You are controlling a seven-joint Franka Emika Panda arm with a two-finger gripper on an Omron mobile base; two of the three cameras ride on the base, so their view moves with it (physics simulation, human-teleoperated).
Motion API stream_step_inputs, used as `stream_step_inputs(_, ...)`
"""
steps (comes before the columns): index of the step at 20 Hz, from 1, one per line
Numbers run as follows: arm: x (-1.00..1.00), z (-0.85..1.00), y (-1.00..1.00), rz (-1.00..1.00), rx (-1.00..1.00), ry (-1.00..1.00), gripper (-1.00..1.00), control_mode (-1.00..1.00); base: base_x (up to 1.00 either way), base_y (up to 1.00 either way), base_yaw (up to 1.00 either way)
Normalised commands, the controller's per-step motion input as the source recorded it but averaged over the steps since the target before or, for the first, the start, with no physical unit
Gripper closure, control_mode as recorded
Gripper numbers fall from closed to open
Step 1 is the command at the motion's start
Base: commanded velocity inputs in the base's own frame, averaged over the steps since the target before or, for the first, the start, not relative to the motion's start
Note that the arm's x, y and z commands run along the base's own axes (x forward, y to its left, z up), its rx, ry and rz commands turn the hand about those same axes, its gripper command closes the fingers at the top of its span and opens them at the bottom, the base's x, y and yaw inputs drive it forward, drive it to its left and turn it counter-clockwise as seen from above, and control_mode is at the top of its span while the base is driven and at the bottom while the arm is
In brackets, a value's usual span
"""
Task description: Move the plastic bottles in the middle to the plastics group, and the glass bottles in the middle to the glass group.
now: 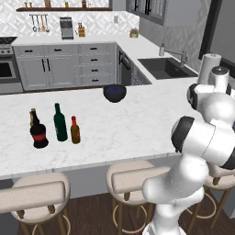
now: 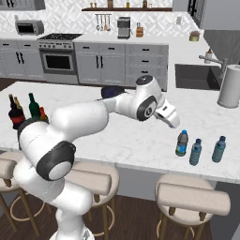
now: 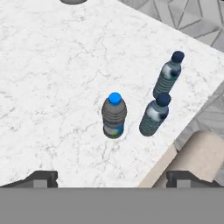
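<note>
The gripper (image 3: 111,178) is held wide open above the small water bottle (image 3: 114,116), which stands upright on the marble counter (image 3: 52,87) just left of two bluish plastic bottles (image 3: 154,115) (its blue label band bears no legible writing). Far left, the green bottle (image 1: 59,123) and amber bottle (image 1: 75,131) stand beside the black red-labelled bottle (image 1: 38,132).

water bottle (image 2: 182,143) upright near worktop (image 2: 140,136) front edge, just left of two plastic bottles (image 2: 206,150), glass bottles (image 1: 55,126) clustered at far left end
</note>
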Motion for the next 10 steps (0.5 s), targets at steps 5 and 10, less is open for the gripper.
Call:
stream_step_inputs(5, -0.69, 0.00, 1.00, 0.59, -0.14, 0.00, -1.00, -1.00, 0.00, 0.00, 0.00)
stream_step_inputs(10, -0.65, 0.00, 0.18, 0.29, 0.00, -0.03, -1.00, -1.00, 0.00, 0.00, 0.00)
